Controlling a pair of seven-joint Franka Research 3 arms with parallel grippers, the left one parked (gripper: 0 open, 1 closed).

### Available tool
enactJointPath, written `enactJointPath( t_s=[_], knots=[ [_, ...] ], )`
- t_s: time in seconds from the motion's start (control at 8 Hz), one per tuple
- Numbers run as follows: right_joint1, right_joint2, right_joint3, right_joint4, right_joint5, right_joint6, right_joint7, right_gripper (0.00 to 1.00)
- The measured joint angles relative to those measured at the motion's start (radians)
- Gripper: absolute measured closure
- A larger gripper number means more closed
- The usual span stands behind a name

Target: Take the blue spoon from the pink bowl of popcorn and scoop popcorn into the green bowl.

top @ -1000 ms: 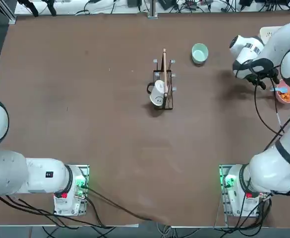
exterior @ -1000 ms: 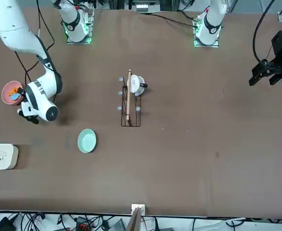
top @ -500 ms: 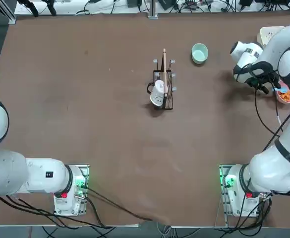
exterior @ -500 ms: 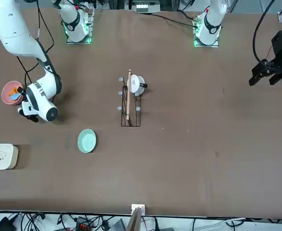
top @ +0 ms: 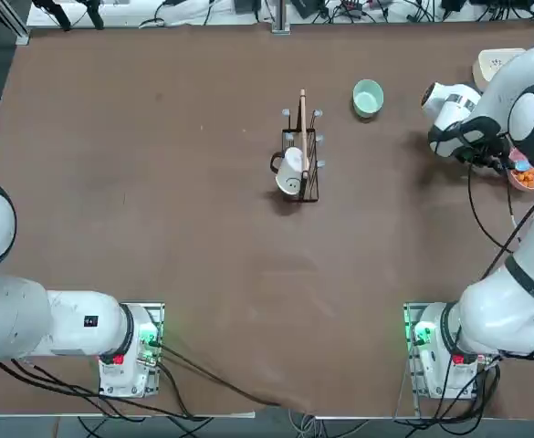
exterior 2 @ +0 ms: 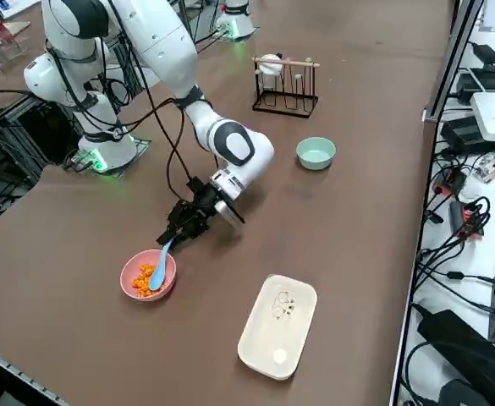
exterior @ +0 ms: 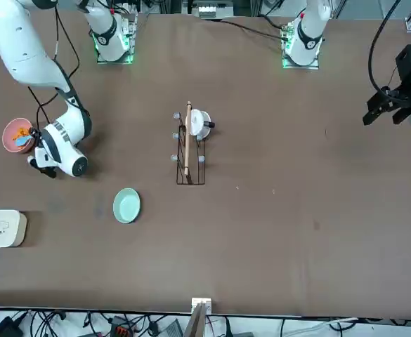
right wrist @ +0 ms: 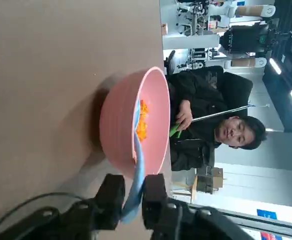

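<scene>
Fingers [right wrist: 132, 200] of the right arm are pinched on the handle of the blue spoon [right wrist: 136, 165], one black finger on each side of it. From the fingers the spoon runs straight ahead and up over the rim of the pink bowl [right wrist: 121, 125], and its far end lies inside the bowl among the popcorn [right wrist: 143, 121]. The bowl sits on the brown worktop [exterior 2: 357, 237] just in front of the fingers, so close that its wall nearly meets them. In the side view the fingers [exterior 2: 178, 233] are low by the worktop, with the spoon [exterior 2: 160, 261] slanting down into the bowl [exterior 2: 148, 275]. The green bowl [exterior 2: 316, 153] is well apart from the fingers, back past the arm's wrist. A white box [exterior 2: 277, 325] lies out to one side of the pink bowl
</scene>
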Motion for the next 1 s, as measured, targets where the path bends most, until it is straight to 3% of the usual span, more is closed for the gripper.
enactJointPath(
  t_s=[0.12,0.25,1.0],
  knots=[
    [0.001,0.0,0.0,0.0,-0.004,-0.014,0.002,0.84],
    [0.002,0.0,0.0,0.002,-0.012,-0.03,0.006,0.86],
    [0.034,0.001,0.001,0.01,-0.034,-0.14,0.006,0.87]
  ],
)
